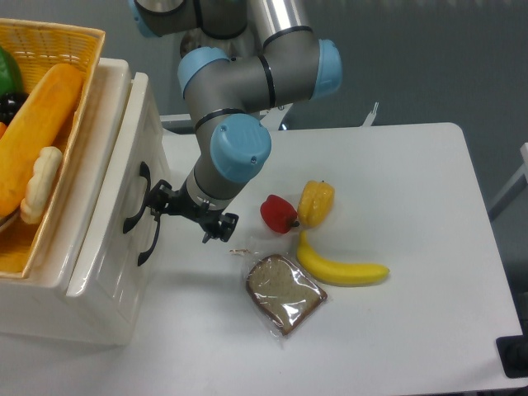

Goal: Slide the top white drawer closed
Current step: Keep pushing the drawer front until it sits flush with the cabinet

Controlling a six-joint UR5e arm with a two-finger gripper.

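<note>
The top white drawer [142, 136] is the upper front of the white cabinet at the left. Its front panel stands a little way out from the cabinet body. Its black curved handle [134, 203] is on the panel's lower part. My gripper [183, 218] hangs just right of that panel, well above the table. Its jaws are spread open and hold nothing. One black fingertip [155, 200] is right beside the handle; I cannot tell whether it touches the handle or the panel. The other fingertip [213, 234] points out over the table.
The lower white drawer front [111, 272] has its own black handle [151, 239]. A yellow wicker basket [78, 41] with food stands on the cabinet. A red pepper [278, 213], a yellow pepper [317, 202], a banana [340, 268] and wrapped bread [285, 292] lie on the white table [412, 190].
</note>
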